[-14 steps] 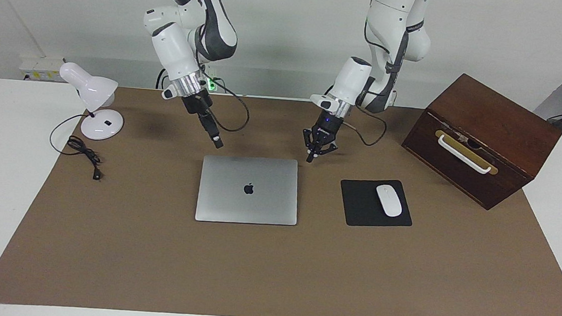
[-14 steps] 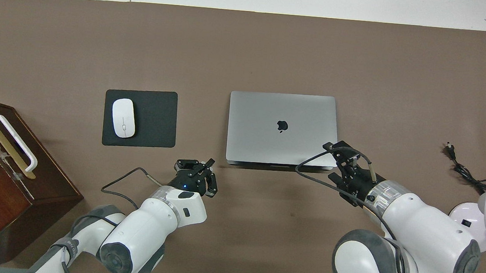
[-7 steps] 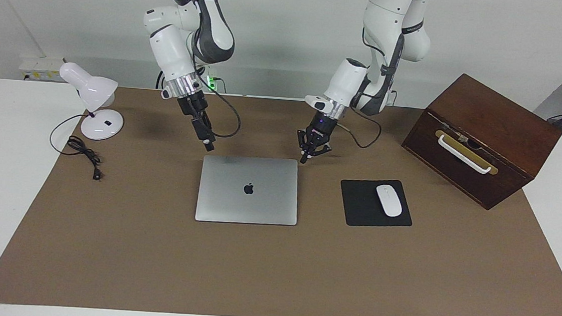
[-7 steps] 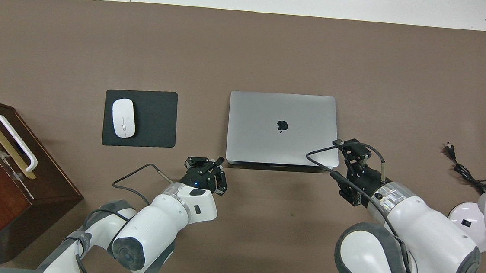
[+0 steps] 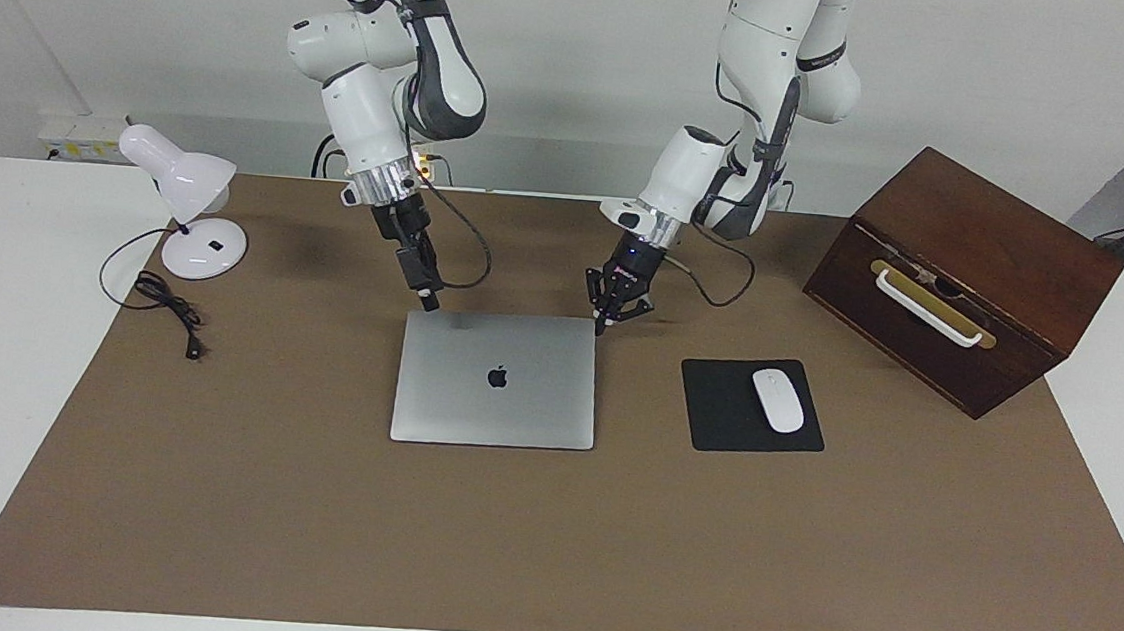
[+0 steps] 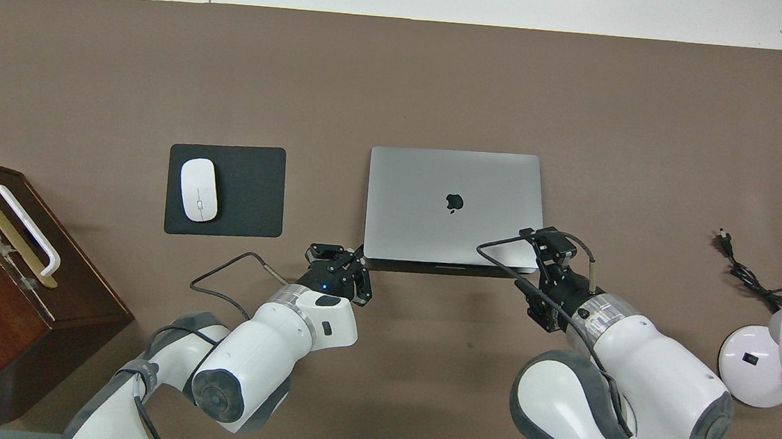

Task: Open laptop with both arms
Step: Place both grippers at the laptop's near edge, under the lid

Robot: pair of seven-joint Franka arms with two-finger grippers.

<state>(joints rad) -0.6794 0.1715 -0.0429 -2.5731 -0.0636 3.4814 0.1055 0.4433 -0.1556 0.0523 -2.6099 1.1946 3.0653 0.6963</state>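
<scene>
Silver laptop (image 5: 496,379) shut, flat, long axis across table | left tool (image 5: 603,326) clenched | right tool (image 5: 429,300) state unclear

Facing cam: high, across the surface (image 5: 802,575), looking back at both arms, whole mat in frame, arms at top. Overhead cam: above the robots' end, looking forward and steeply down, arms entering from the bottom edge. Views are half a turn apart. Shared: laptop (image 5: 496,379) (image 6: 453,206) just ahead of left hand (image 5: 600,328) (image 6: 359,253) and right hand (image 5: 429,299) (image 6: 548,244), mouse pad (image 5: 715,408) (image 6: 247,191), wooden box (image 5: 988,259) (image 6: 2,286), lamp (image 5: 192,201) (image 6: 764,353).
</scene>
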